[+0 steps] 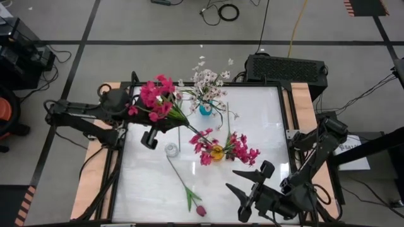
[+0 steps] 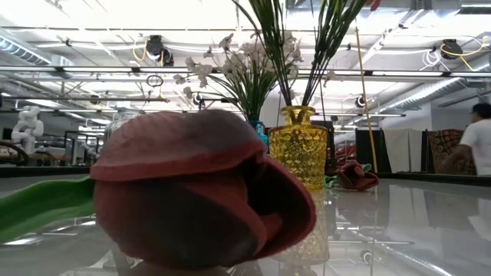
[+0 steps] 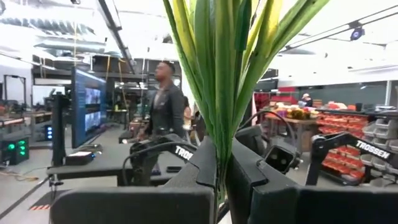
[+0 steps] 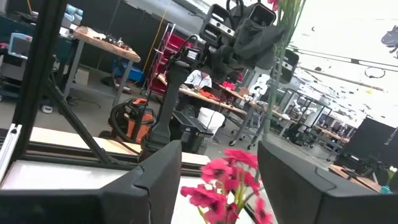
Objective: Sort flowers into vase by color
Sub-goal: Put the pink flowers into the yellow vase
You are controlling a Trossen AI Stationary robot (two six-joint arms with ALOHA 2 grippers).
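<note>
My left gripper (image 1: 167, 121) is over the table's far left part, shut on a magenta flower bunch (image 1: 156, 98) whose blossoms spread above it. A yellow vase (image 1: 217, 152) in mid-table holds more magenta blooms. Behind it a blue vase (image 1: 205, 109) holds white-pink sprays (image 1: 207, 81). A clear glass vase (image 1: 171, 149) stands left of the yellow one. One maroon tulip (image 1: 201, 210) lies on its side near the near edge and fills the low view (image 2: 192, 199). My right gripper (image 1: 237, 181) is open, near the right corner, pointing at the yellow vase. My left gripper pinches the magenta bunch by its leafy green stem (image 3: 221, 177), below the blossoms, between its two fingers (image 3: 249, 171). The fingers come in level from the table's left, across the stem. The leaves (image 3: 217, 81) rise upright from the hold; the stem's lower end is hidden.
A black box (image 1: 285, 68) sits past the far right corner. Wooden strips (image 1: 88, 189) border the white tabletop left and right. The tulip's stem (image 1: 180, 180) runs from the clear vase toward the near edge. People show in the room beyond.
</note>
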